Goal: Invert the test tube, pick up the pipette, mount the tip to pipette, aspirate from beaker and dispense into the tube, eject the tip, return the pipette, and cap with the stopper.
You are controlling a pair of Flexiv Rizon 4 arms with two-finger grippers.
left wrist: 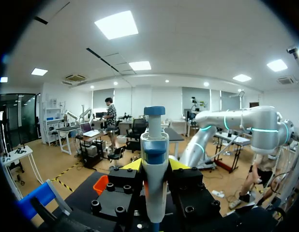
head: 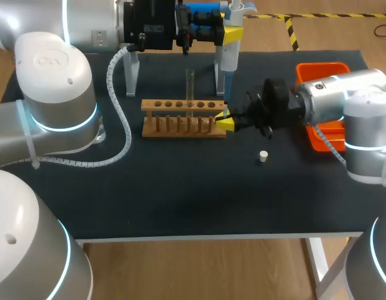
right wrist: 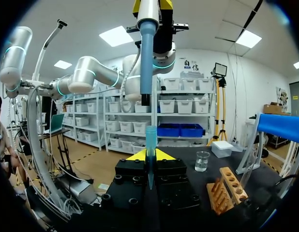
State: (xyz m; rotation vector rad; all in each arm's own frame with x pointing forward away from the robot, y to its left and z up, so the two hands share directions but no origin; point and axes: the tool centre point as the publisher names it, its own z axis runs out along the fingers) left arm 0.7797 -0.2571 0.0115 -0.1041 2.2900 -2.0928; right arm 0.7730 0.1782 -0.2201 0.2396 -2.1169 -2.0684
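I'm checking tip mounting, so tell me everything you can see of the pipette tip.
The pipette tip is a slim, translucent blue cone, plastic by its look. It stands upright, wide open end up, point down, gripped between the jaws of the right gripper. Its mouth sits below the dark nozzle of the pipette, roughly in line, with a gap: not mounted.

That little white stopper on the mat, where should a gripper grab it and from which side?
Grip the stopper across its round sides, coming straight down. It sits alone on the black mat, apart from the wooden rack, so fingers should fit either side.
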